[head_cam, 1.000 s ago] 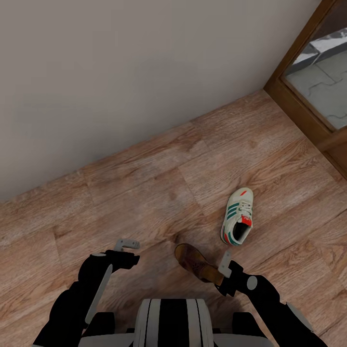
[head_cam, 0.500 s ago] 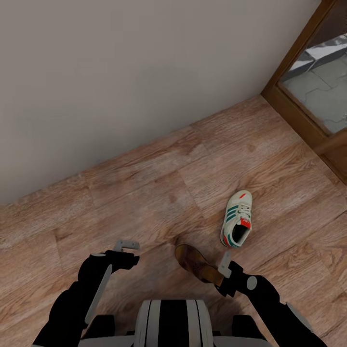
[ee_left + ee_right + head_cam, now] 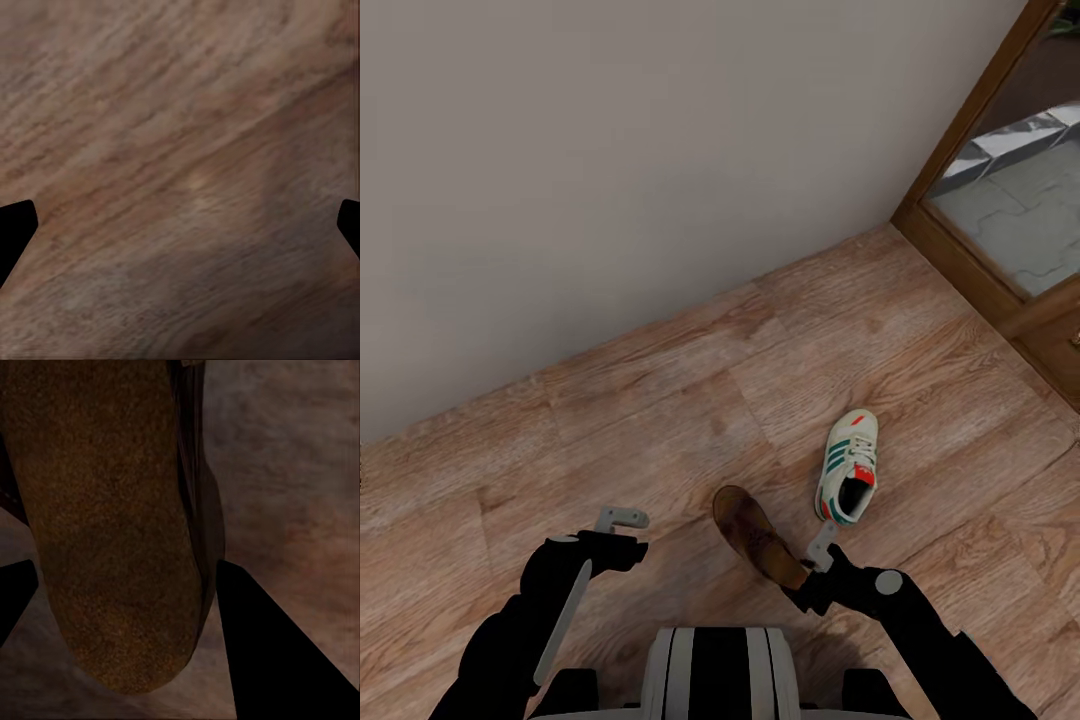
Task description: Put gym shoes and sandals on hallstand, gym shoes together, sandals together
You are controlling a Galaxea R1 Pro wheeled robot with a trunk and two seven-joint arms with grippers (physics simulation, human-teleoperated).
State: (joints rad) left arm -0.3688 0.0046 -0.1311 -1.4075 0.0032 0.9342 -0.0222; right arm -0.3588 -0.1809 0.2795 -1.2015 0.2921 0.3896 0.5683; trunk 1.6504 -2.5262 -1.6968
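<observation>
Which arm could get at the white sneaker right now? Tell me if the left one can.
Probably yes: the left gripper is open and empty, with bare floor ahead, though the boot held by the right gripper lies between it and the sneaker.

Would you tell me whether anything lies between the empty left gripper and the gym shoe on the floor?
Yes: the boot held in the right gripper hangs between the left gripper and the gym shoe.

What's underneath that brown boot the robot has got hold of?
The boot is pinched in the right tool. Around it you see wood floor; the patch directly beneath is covered by the boot itself. A sneaker lies beside it.
</observation>
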